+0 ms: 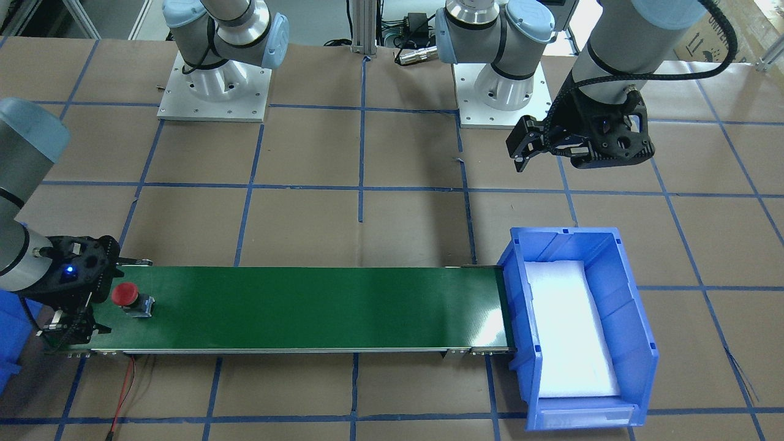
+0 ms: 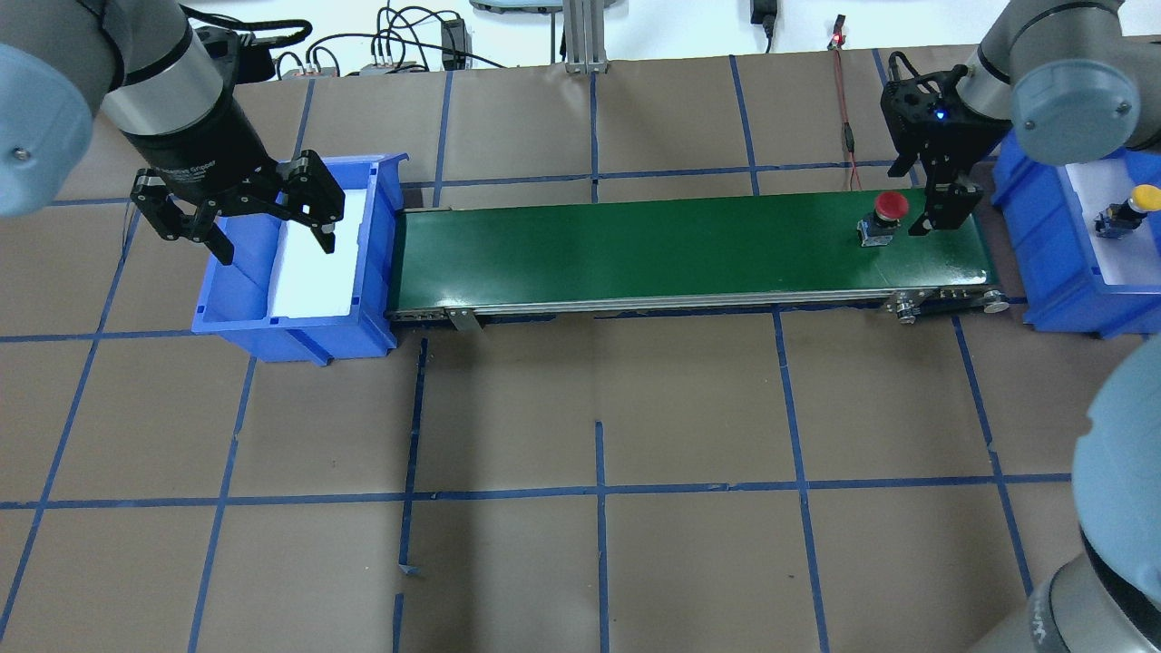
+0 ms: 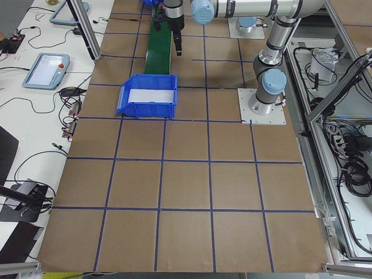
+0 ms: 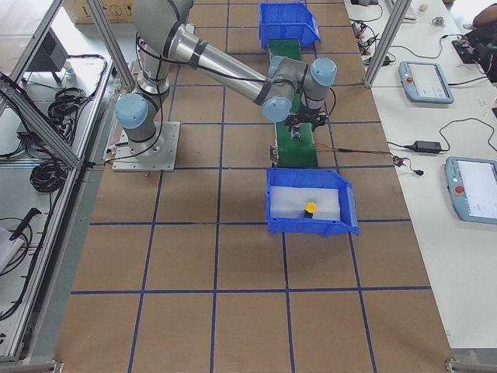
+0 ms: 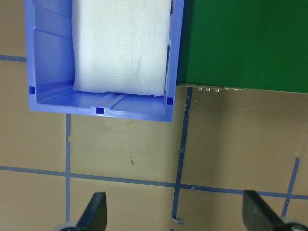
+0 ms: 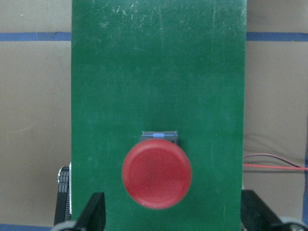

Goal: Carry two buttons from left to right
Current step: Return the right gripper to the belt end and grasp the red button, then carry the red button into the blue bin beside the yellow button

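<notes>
The red button (image 2: 890, 206) (image 1: 125, 294) stands on the green conveyor belt (image 2: 653, 254) near its right end. In the right wrist view its round cap (image 6: 156, 173) faces the camera. My right gripper (image 2: 922, 192) (image 6: 173, 214) hangs over that end, open, its fingers just to the right of the button and not touching it. The yellow button (image 2: 1146, 197) (image 4: 310, 207) rests on white foam in the blue bin (image 2: 1043, 272) at the right. My left gripper (image 2: 270, 238) (image 1: 525, 150) (image 5: 175, 214) hovers open and empty beside the left blue bin (image 2: 299, 331).
The left bin (image 1: 637, 343) (image 5: 96, 103) holds only a white foam pad and butts against the belt's left end. A red and black wire (image 2: 846, 118) runs along the table behind the belt. Both arm bases (image 1: 214, 86) stand on the robot side.
</notes>
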Motion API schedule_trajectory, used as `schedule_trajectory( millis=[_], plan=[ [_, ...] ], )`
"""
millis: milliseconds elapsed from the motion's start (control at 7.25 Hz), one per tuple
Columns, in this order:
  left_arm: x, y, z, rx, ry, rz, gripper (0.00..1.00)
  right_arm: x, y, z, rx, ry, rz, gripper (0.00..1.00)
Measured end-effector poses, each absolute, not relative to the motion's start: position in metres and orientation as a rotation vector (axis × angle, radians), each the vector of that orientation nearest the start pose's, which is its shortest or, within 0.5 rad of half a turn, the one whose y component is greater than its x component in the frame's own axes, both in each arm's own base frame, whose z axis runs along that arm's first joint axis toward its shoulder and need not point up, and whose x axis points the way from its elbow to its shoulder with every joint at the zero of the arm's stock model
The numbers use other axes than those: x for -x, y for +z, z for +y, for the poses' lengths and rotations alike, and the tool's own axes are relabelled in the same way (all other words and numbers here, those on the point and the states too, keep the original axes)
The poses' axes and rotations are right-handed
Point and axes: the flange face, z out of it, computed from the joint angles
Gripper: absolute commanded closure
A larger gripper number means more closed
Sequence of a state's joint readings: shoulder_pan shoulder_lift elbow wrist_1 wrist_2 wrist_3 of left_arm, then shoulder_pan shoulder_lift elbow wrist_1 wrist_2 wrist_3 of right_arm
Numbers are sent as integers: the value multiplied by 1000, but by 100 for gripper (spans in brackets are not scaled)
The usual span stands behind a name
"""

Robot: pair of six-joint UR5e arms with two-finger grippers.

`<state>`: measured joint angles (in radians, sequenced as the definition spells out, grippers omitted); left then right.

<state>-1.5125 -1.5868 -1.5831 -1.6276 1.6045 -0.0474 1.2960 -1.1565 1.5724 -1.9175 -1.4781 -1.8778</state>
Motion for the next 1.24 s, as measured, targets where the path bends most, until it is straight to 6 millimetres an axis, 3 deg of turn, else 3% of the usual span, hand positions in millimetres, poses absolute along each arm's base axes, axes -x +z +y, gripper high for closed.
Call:
schedule_trajectory(
  millis=[276,690,828,966,1103,1241],
  plan=[
    [101,469,-496,162,131,3101,0,29,283,-636,2183,-75,2114,7],
    [101,469,-496,162,130,3101,0,30,284,-637,2204,-72,2108,84],
    [101,470,-496,162,130,3101,0,31,286,-638,2212,-72,2108,93],
    [101,470,-496,161,130,3101,0,32,289,-639,2221,-75,2110,95],
    [101,469,-496,160,130,3101,0,34,301,-640,2249,-88,2112,95],
    [101,469,-496,160,131,3102,0,41,326,-640,2294,-105,2128,95]
  ],
)
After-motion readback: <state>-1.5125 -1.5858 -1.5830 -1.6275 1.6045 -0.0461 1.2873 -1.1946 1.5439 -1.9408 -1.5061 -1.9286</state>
